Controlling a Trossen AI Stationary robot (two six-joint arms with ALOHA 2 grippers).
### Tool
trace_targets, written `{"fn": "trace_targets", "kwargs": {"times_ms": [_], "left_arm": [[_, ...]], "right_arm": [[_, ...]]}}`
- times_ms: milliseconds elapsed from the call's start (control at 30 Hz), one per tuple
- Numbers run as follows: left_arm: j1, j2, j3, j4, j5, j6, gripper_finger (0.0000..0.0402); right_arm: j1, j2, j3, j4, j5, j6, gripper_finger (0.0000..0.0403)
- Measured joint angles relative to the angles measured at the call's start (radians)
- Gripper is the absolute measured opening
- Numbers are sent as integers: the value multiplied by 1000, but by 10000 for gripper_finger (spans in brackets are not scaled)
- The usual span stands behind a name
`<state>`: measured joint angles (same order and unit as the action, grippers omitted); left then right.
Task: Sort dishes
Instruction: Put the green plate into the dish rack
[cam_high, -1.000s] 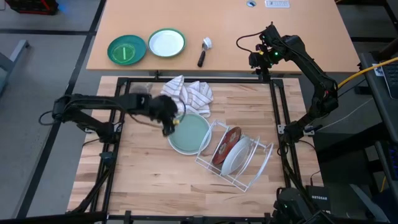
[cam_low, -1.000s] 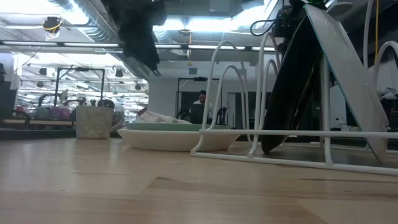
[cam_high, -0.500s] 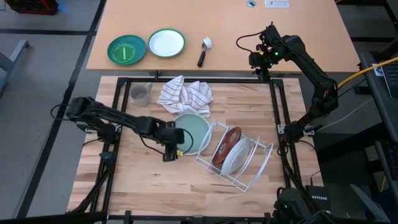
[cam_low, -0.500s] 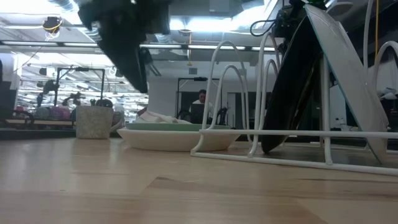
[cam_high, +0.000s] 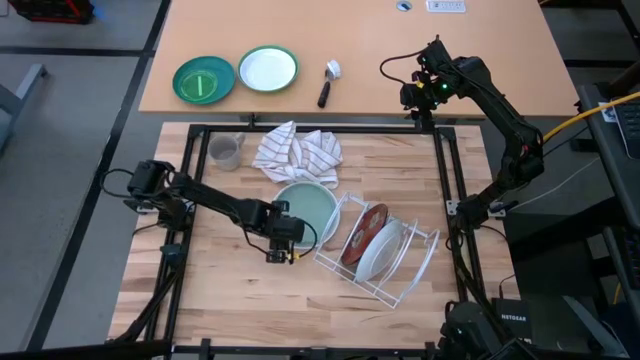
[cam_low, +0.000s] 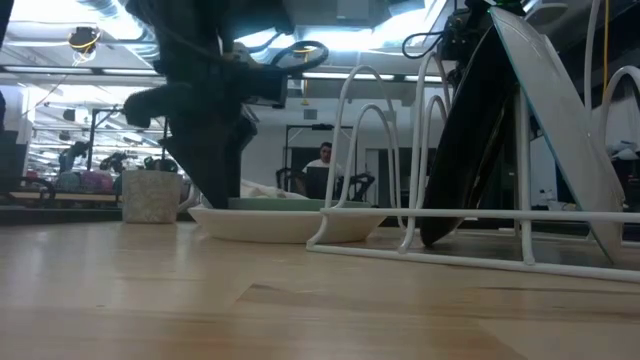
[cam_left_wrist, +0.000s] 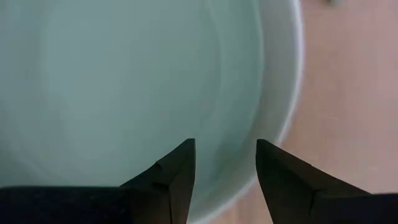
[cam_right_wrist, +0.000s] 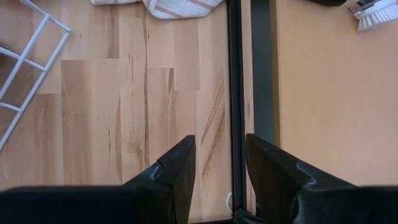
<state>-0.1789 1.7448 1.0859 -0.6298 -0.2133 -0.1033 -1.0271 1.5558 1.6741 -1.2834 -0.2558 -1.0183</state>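
Plates are the job, and the one in play is the light blue plate (cam_high: 308, 213), lying flat on a white plate between the striped cloth (cam_high: 298, 150) and the white rack (cam_high: 385, 262). The rack already holds the red plate (cam_high: 364, 230) and a white plate (cam_high: 379, 251), both on edge. By its look the blue plate is stiff, glazed and fairly heavy, slippery under hard fingers and liable to chip against the rack wire. The raised rim is the only place to pinch it, one finger inside and one under the lip.

The left gripper (cam_high: 281, 238) is low at the plate's near-left rim, its fingers apart with nothing between them. The right gripper (cam_high: 412, 92) waits at the far right corner, fingers parted over bare wood.

From above, the layout and the free rack slots are plain, but not the gripper's height. The low view shows the gripper (cam_low: 210, 150) reaching almost down to the plate's rim (cam_low: 275, 222). The left wrist view alone shows the fingertips (cam_left_wrist: 180, 163) over the plate's inner slope (cam_left_wrist: 124, 87), the rim just beside one fingertip, not yet straddled.
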Motion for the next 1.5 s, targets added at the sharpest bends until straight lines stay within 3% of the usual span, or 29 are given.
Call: {"fn": "trace_targets", "kwargs": {"times_ms": [400, 767, 1167, 1500], "left_arm": [[4, 13, -2, 24, -86, 71, 146], [4, 13, -2, 25, -88, 64, 10], [2, -35, -1, 64, -85, -98, 3], [2, -263, -1, 71, -157, -248, 1]], "right_arm": [[0, 0, 0, 1, 0, 0, 145], [0, 0, 0, 0, 0, 0, 145], [0, 0, 0, -1, 0, 0, 145], [0, 0, 0, -1, 0, -7, 145]]}}
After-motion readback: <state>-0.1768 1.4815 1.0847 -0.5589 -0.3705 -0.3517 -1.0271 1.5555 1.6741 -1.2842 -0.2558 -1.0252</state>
